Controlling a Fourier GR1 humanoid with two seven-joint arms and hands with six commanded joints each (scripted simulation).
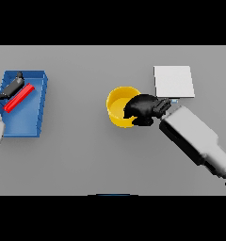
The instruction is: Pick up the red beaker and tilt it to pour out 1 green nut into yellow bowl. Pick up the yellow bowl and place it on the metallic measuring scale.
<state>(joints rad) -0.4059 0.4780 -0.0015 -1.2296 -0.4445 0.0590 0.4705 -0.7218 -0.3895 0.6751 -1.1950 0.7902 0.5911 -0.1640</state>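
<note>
The yellow bowl (118, 107) stands at the table's middle. My right hand (144, 109) covers its right side, fingers curled over the rim and into the bowl. What lies inside the bowl is hidden from me. The metallic measuring scale (173, 81), a pale square plate, lies just up and right of that hand. The red beaker (19, 98) lies on its side, slanted, in the blue tray (28, 120) at far left. My left hand (12, 86) is at the tray's upper left, fingers straight and spread, one lying along the beaker's upper side without curling round it.
The blue tray occupies the left of the table, its right wall near the middle-left. My right forearm (195, 139) slants in from the lower right. Grey tabletop (77, 155) lies between the tray and the bowl.
</note>
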